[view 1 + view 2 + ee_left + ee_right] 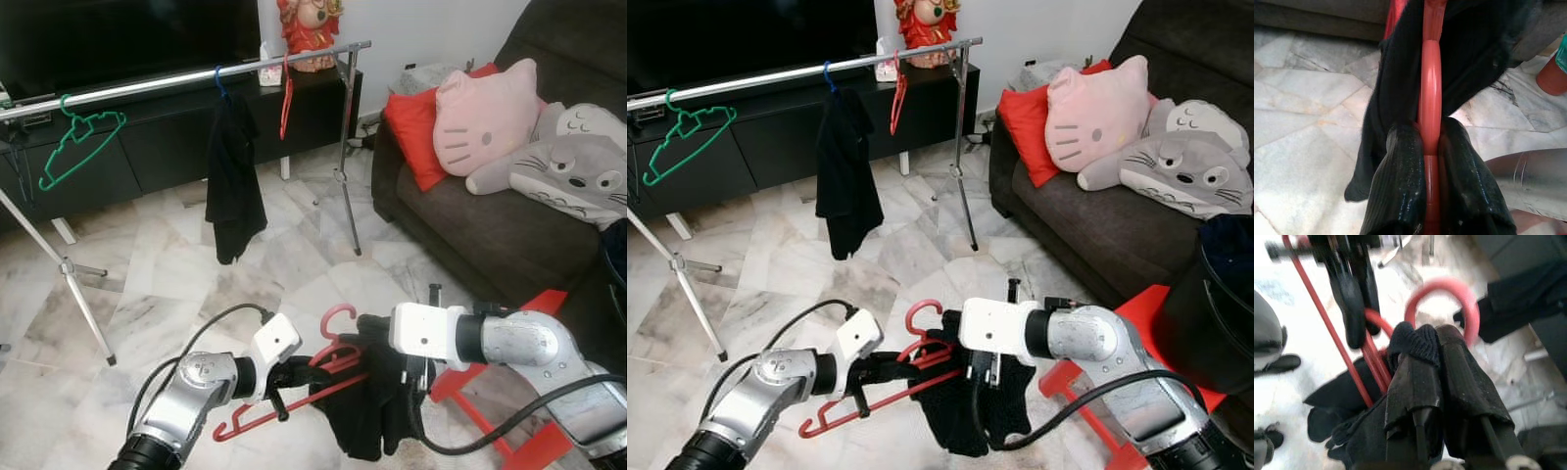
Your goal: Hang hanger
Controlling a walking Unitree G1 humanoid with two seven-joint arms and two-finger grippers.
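A red plastic hanger [284,397] with a black garment [377,411] draped on it hangs low in front of me, its hook [336,318] pointing up. My left gripper [289,377] is shut on the hanger's bar; the wrist view shows both pads [1403,181] pinching the red bar [1430,98]. My right gripper [1425,352] is shut on a fold of the black cloth [1415,340] beside the hook [1449,289]. The silver clothes rail [196,76] crosses the back left, well above and beyond both grippers.
On the rail hang a green hanger [78,142], a black garment on a blue hanger [233,176] and a red hanger [286,98]. The rail's tripod legs [348,186] stand on marble floor. A dark sofa [470,225] with cushions sits right; a red stool [509,411] is near my right arm.
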